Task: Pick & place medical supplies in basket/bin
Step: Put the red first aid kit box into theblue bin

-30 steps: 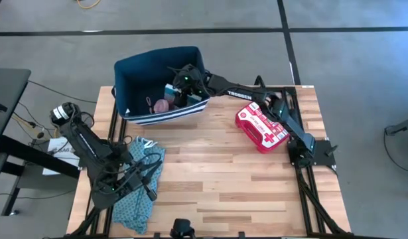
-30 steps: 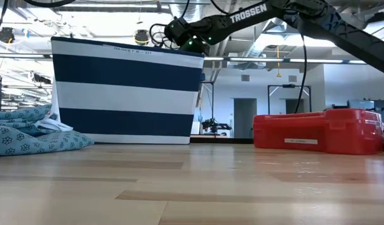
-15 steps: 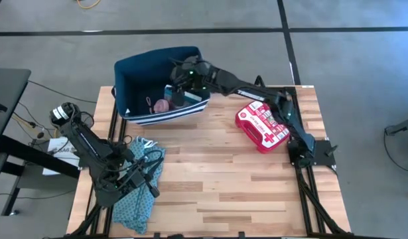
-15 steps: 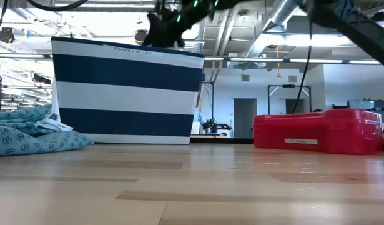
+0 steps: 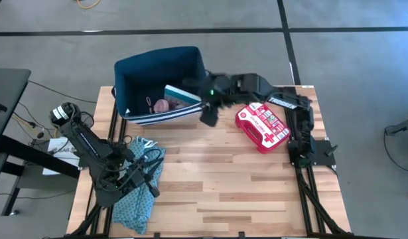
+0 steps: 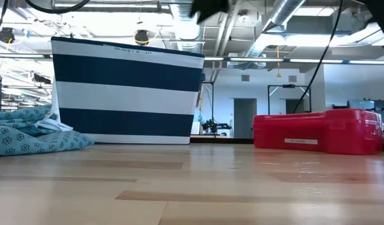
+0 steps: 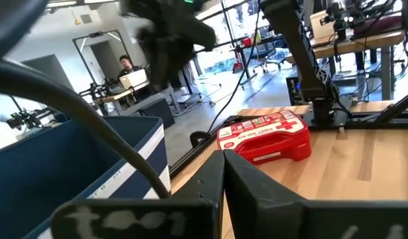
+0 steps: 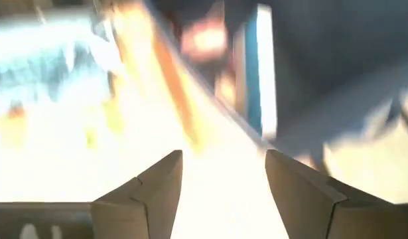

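The dark navy bin (image 5: 157,54) with white stripes (image 6: 126,94) stands at the table's far left. In it lie a blue pill organizer (image 5: 184,95) and a pink round roll (image 5: 162,105). The red first-aid case (image 5: 261,126) lies flat on the table right of the bin; it also shows in the low view (image 6: 316,131) and the left wrist view (image 7: 263,136). My right gripper (image 5: 209,114) is blurred, above the bin's near right corner; its fingers are open and empty in the right wrist view (image 8: 223,159). My left gripper (image 5: 149,180) is shut over the teal cloth at the near left.
The teal patterned cloth (image 5: 134,196) lies crumpled at the near left under my left arm. Bare wooden table (image 5: 223,186) stretches across the middle and near right. A person sits at a desk in the room beyond (image 7: 127,66).
My right gripper has come up out of the bin and swung toward the table's right and near edge, past the bin's near right corner. The pill organizer and the pink roll stay in the bin.
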`<action>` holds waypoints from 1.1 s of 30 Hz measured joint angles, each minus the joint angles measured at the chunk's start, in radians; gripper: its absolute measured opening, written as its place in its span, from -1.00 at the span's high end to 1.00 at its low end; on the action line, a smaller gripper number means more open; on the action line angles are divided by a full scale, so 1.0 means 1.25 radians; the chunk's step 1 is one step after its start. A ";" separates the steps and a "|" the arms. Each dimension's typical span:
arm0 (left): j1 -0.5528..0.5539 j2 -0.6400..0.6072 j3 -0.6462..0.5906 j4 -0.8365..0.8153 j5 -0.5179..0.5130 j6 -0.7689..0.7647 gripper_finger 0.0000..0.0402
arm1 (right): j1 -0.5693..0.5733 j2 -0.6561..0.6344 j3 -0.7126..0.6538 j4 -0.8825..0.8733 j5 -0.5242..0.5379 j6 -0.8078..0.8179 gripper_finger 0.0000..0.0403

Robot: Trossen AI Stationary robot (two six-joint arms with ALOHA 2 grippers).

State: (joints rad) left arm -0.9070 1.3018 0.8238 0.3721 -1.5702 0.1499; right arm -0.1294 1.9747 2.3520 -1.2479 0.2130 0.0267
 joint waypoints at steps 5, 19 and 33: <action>0.000 0.001 0.000 -0.001 0.021 -0.042 1.00 | 0.058 0.014 -0.002 -0.273 0.018 0.170 0.03; -0.010 0.006 0.000 -0.042 0.121 -0.128 1.00 | 0.118 -0.009 -0.261 -0.255 -0.172 0.190 0.16; -0.006 0.006 0.000 -0.041 0.100 -0.123 1.00 | 0.055 -0.268 -0.822 -0.040 -0.041 0.335 0.13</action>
State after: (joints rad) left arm -0.9147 1.3094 0.8238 0.3206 -1.4457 -0.0044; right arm -0.0600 1.6392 1.3251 -1.2982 0.1621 0.4455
